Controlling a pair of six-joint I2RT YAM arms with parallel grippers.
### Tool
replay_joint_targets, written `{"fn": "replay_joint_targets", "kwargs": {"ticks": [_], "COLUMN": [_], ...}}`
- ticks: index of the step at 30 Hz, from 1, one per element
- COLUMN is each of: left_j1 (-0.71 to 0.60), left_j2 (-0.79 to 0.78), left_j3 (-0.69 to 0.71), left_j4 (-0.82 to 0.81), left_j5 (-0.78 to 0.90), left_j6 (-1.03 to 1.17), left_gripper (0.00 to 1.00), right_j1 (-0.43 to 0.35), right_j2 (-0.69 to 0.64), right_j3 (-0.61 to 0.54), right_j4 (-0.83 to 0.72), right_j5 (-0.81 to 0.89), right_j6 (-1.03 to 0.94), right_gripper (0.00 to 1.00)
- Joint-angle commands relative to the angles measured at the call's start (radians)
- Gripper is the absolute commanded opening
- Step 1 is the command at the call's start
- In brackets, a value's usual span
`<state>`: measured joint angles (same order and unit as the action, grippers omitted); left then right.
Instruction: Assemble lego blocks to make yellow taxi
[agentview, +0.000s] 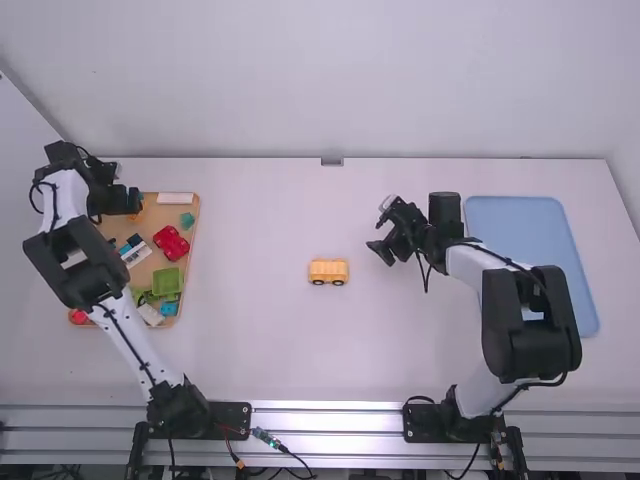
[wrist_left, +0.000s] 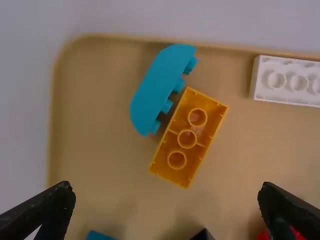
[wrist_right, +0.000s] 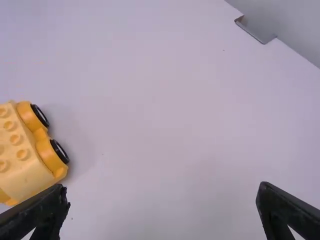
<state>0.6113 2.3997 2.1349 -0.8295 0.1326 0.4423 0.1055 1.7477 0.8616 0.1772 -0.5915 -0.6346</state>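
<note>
Spread wide and empty, the black two-finger left gripper (wrist_left: 166, 192) hung over the shallow tan tray (wrist_left: 100, 130), where the curved turquoise plastic block (wrist_left: 157, 90) crowding the upturned orange-yellow rectangular brick (wrist_left: 187, 139) could have spoiled its grasp.

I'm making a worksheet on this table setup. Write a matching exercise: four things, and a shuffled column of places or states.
Things:
1. Wheeled yellow block
2. Orange brick
3. Blue tray
4. Left gripper

Places or states:
A. Open over the tan tray
B. Beside a curved blue block, hollow underside up
C. Near the middle of the table, studs up
D. On the right side of the table, partly hidden by the right arm

Pairs: 1-C, 2-B, 3-D, 4-A
</note>
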Motion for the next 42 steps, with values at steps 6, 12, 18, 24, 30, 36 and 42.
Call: {"fn": "replay_joint_targets", "kwargs": {"ticks": [6,12,18,24,30,36,42], "left_j1": [0.000,-0.003,-0.011,-0.017,-0.018,-0.023,-0.023], "left_j2": [0.005,0.007,0.013,0.037,0.052,0.052,0.056], "left_j3": [0.015,0.015,0.016,0.016,0.016,0.066,0.042], "left_j4": [-0.018,0.016,0.050,0.077,0.089,0.011,-0.041], "left_j5": [-0.018,-0.017,-0.020,-0.064,-0.063,0.016,0.012], "left_j6": [0.051,0.042,0.037,-0.004,-0.005,0.003,0.115], "left_gripper": [0.93,0.94,0.94,0.95,0.94,0.94,0.93], "right_j1": [0.002,0.029,0.047,0.045,0.045,0.045,0.046], "right_j2": [-0.031,-0.031,-0.031,-0.031,-0.031,-0.031,-0.031], "right_j3": [0.002,0.002,0.002,0.002,0.002,0.002,0.002], "right_j4": [-0.007,-0.006,-0.002,-0.002,-0.005,-0.007,-0.029], "right_j5": [-0.006,-0.003,0.025,0.024,0.024,0.024,0.027], "right_j6": [0.012,0.026,0.026,0.026,0.026,0.026,0.026], "right_gripper": [0.99,0.99,0.99,0.99,0.99,0.99,0.99]}}
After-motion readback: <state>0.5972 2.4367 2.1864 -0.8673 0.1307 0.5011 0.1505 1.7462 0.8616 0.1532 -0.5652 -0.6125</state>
